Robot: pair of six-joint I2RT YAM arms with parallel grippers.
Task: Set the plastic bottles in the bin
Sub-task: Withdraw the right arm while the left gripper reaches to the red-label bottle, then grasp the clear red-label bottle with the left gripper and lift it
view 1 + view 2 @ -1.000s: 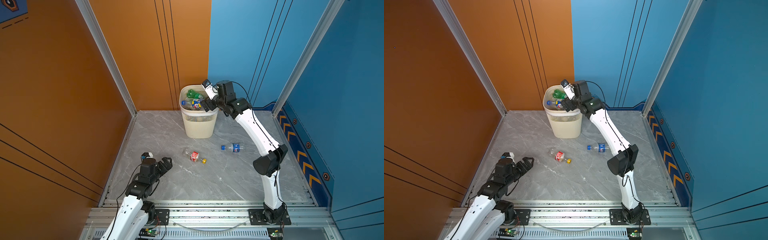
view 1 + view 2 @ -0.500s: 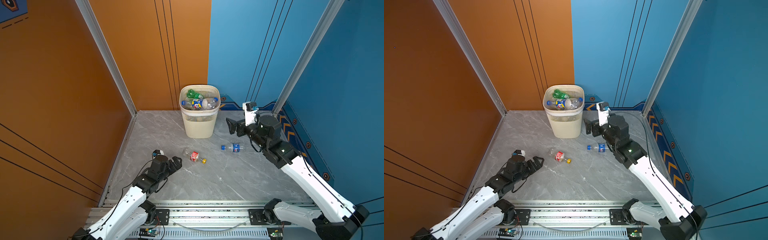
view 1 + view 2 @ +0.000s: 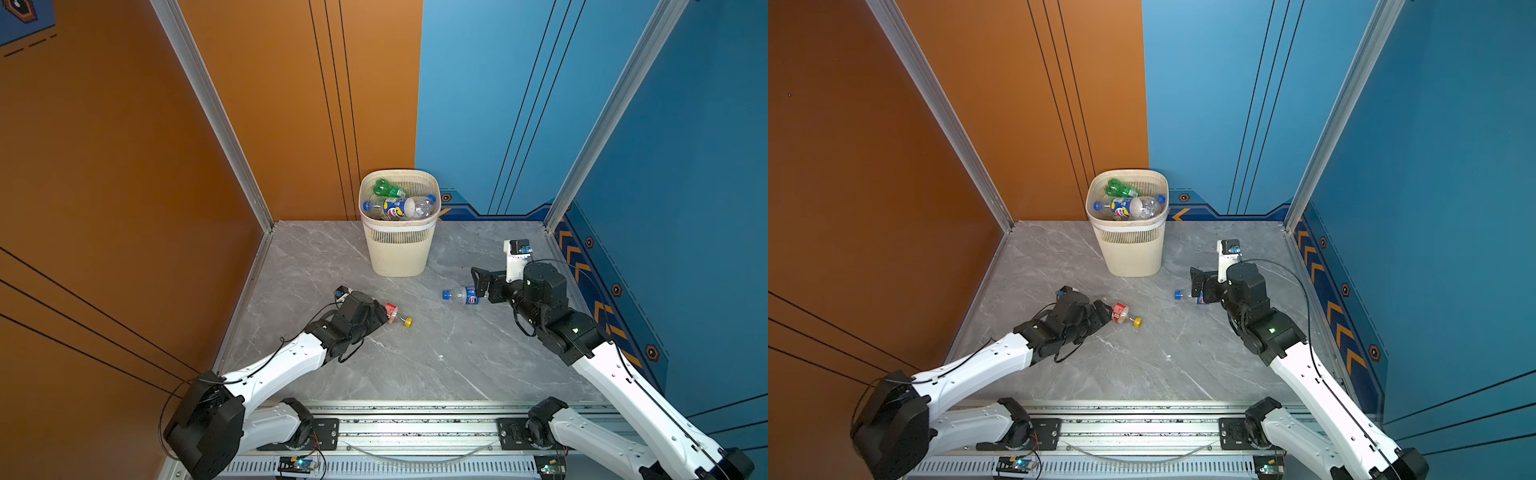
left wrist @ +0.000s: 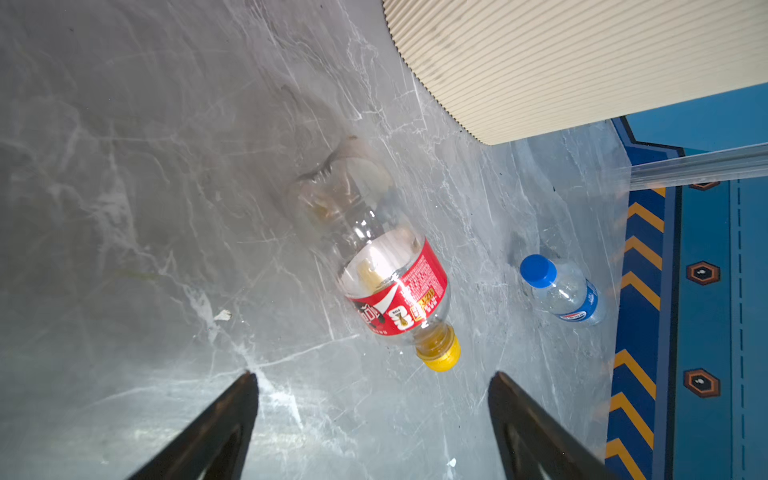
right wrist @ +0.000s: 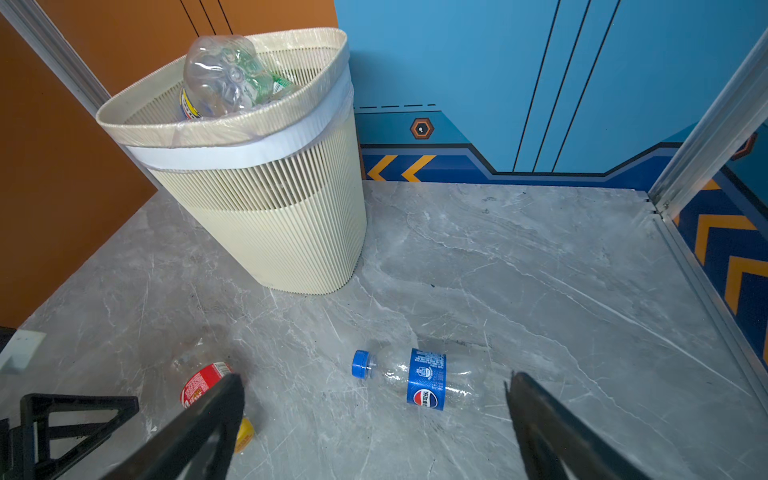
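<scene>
The cream slatted bin [image 3: 399, 253] stands at the 12 o'clock edge of the grey marbled floor [image 3: 436, 357], where the orange wall [image 3: 291, 104] meets the blue wall [image 3: 478, 104]. A clear liner is folded over its rim. Inside, a green bottle [image 3: 388, 189] lies at the back. In front of it are a clear bottle with a blue, yellow and white label [image 3: 395, 208], too small to read, and another clear bottle with a blue cap [image 3: 424, 205]. In the right wrist view, a clear bottle's base [image 5: 224, 75] rises above the rim. Two bottles remain on the floor. At about 6 o'clock from the bin lies a red-labelled bottle [image 4: 395, 291], its yellow cap pointing to 4 o'clock and a little amber liquid pooled at the neck. Its label carries white and yellow print too warped to read. At about 4 o'clock from the bin lies a Pepsi bottle [image 5: 426, 382] with its blue cap toward 9 o'clock. Its blue label shows the Pepsi globe beside Chinese characters and a block of fine print. The left gripper [image 4: 372, 374] is spread wide over bare floor, with the yellow cap just beyond its fingertips, and it holds nothing. The right gripper [image 5: 374, 376] is also spread wide and empty. The Pepsi bottle lies on the floor well below its fingers, and neither visibly presses on it.
</scene>
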